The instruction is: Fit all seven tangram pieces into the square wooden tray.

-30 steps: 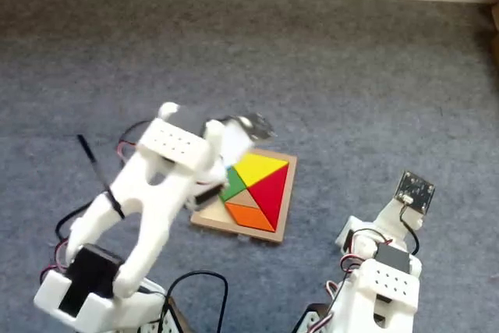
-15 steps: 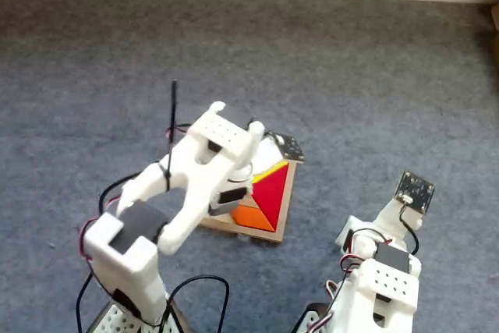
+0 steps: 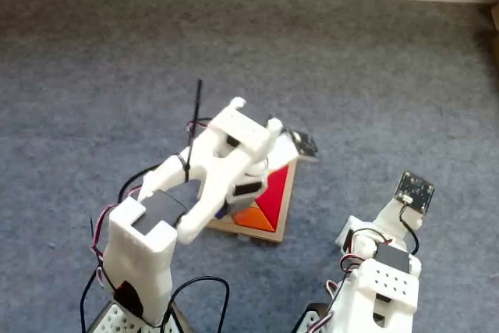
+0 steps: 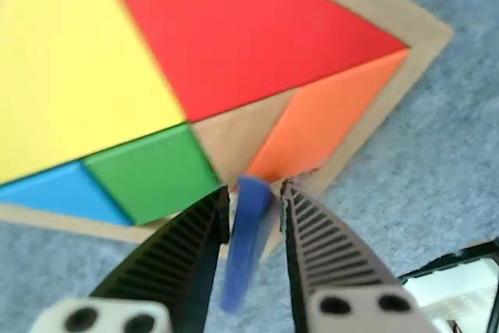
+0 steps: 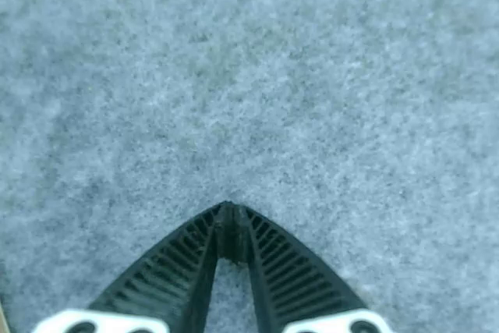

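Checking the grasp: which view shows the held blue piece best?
Left wrist view: the blue piece sits edge-on in the left gripper, over the tray. High view: the arm covers most of it. Right wrist view faces carpet.

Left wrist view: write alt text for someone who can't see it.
The left gripper holds a dark blue piece edge-on over the wooden tray. In the tray lie yellow, red, orange, green and light blue pieces beside a bare gap, on grey carpet.
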